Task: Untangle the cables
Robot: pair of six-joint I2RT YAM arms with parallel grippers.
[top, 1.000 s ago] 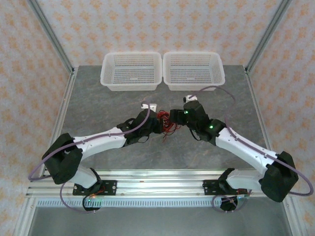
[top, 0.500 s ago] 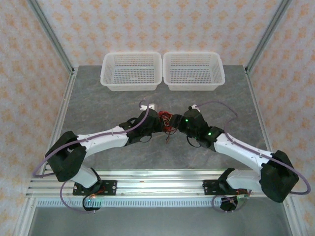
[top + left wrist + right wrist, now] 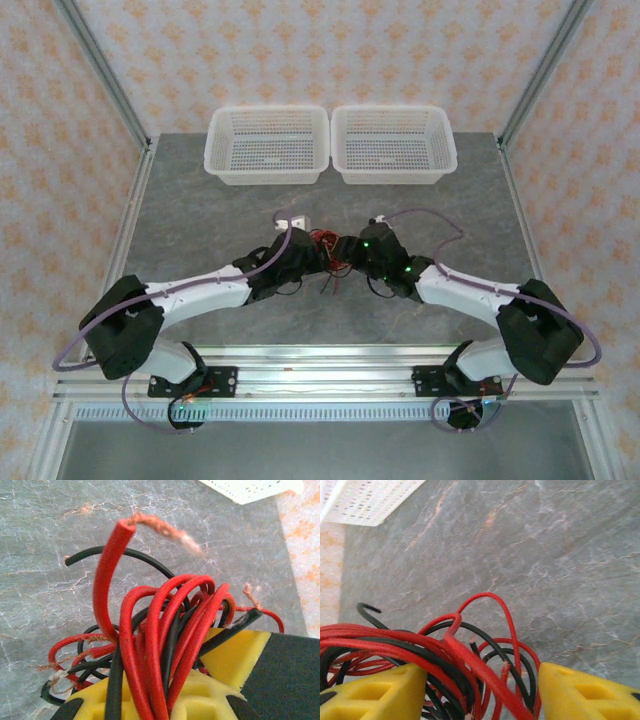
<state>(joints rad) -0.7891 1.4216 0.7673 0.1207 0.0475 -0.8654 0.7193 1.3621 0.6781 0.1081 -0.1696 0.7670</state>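
Clamping the cables (image 3: 161,630) w/ my left gripper (image 3: 165,692), pads pinched on the red & black bundle. My right gripper (image 3: 481,690) gapes wide, loops sitting btwn its fingers. Tangle's mid-table (image 3: 200,215), btwn both arms.

No writing, label, brand, number or sign can be read on the cables (image 3: 161,630) or anywhere else.
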